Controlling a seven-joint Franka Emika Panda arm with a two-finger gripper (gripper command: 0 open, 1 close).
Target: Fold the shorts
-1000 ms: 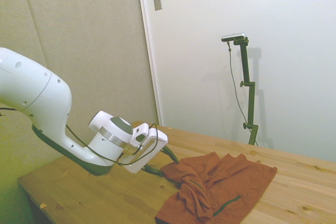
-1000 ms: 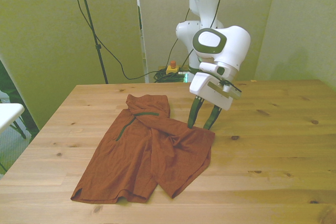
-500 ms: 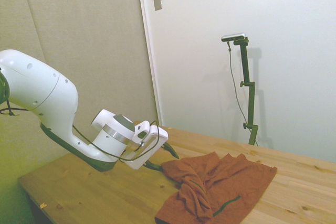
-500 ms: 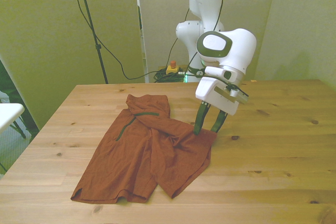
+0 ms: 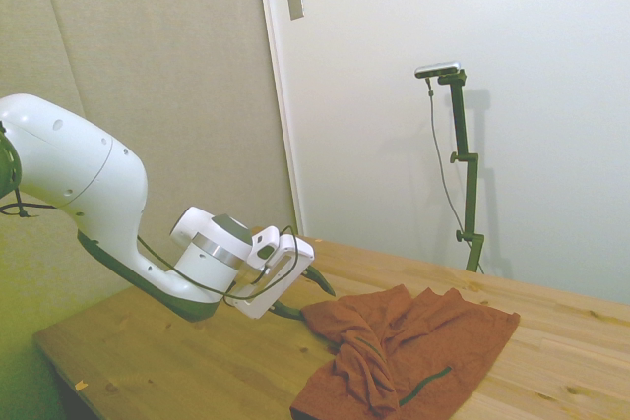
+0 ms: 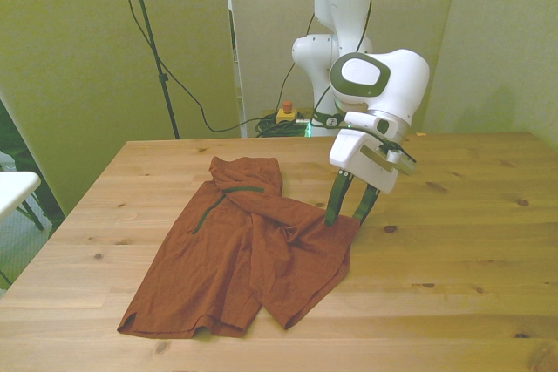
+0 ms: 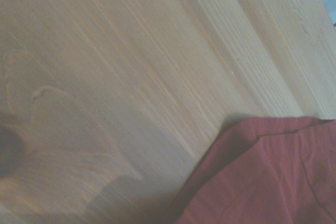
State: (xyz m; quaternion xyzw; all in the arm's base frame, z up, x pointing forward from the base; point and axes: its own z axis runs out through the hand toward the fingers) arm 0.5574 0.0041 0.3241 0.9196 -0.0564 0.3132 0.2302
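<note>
The wooden table [image 6: 453, 241] carries the shorts [image 6: 253, 250], rust-orange and wrinkled, spread toward the front view's left with 1 part folded over the middle and a dark zipper pocket showing. The gripper [image 6: 347, 211] hangs at the shorts' corner on the front view's right, its 2 dark fingers parted, 1 tip seemingly touching the fabric edge, though contact is hard to confirm. The wrist view shows that corner [image 7: 273, 177] lying flat on bare wood.
</note>
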